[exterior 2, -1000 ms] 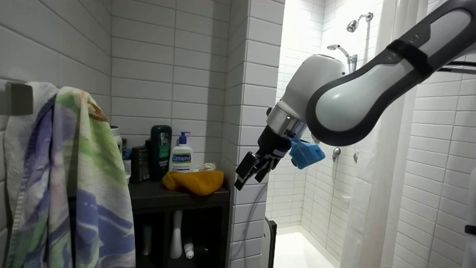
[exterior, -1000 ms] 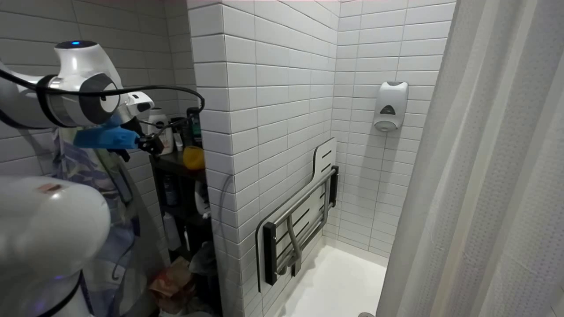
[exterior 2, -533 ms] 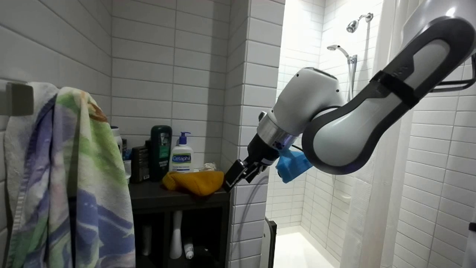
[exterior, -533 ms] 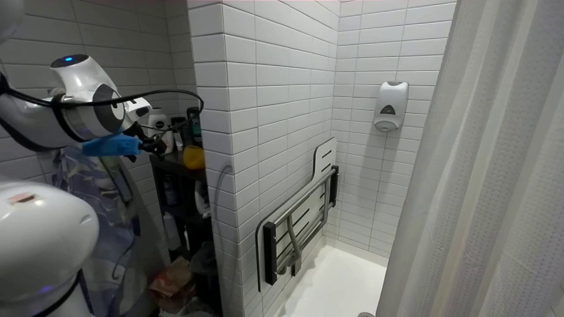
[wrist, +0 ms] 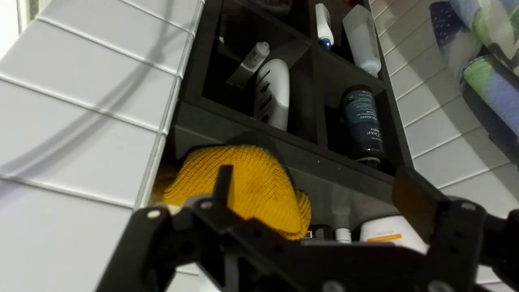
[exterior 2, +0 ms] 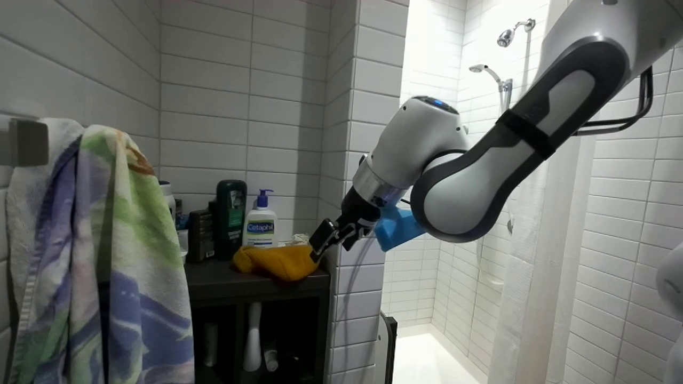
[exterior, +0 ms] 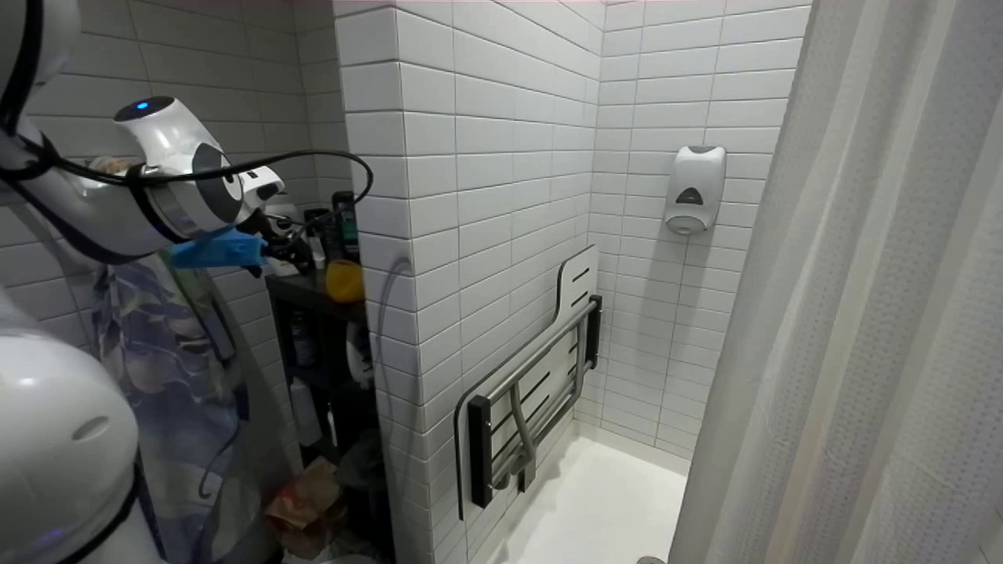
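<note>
A yellow knit hat (wrist: 251, 182) lies on top of a dark shelf unit (exterior 2: 256, 285), close to the tiled corner. My gripper (wrist: 314, 178) stands open, with nothing held between its fingers. In the wrist view one finger overlaps the hat's middle, while the opposite finger is off to the right past it. An exterior view puts the gripper (exterior 2: 336, 242) at the hat's right end, one fingertip in front of the hat (exterior 2: 277, 261); whether they touch I cannot tell. Behind the hat stands a white pump bottle (exterior 2: 260, 228) with a blue top.
The tiled wall end (exterior 2: 358, 160) rises right beside the gripper. A dark green bottle (exterior 2: 230, 218) and a dark brown bottle (exterior 2: 201, 234) share the shelf top. A patterned towel (exterior 2: 128, 240) hangs left. A folded shower seat (exterior: 533, 384) and curtain (exterior: 783, 313) are beyond the wall.
The arm has carried the open gripper toward the shelf and hat: leftward in an exterior view, dipping and then rising slightly. The hat and bottles have stayed put.
</note>
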Controlling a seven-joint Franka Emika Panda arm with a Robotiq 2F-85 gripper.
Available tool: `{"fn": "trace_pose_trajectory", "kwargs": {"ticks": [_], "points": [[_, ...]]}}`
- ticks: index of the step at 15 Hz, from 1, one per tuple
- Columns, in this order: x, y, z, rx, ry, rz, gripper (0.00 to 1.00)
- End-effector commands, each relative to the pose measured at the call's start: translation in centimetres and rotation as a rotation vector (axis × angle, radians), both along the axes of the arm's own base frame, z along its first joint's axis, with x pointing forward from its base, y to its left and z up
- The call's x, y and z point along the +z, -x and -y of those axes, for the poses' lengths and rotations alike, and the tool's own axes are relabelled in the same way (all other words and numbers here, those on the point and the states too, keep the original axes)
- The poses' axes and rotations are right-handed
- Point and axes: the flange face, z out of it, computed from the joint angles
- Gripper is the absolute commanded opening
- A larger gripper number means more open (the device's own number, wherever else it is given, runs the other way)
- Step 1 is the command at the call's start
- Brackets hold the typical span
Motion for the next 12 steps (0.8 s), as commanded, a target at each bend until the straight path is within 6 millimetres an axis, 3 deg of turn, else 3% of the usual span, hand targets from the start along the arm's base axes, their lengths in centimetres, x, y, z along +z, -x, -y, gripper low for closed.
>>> {"fn": "trace_pose_trajectory", "kwargs": {"ticks": [1, 5, 12], "points": [[-0.1, 0.0, -0.1, 0.001, -0.001, -0.003, 1.00], [-0.4, 0.4, -0.3, 0.014, -0.009, -0.005, 1.00], [-1.1, 3.7, -4.4, 0.098, -0.085, -0.018, 1.00]]}}
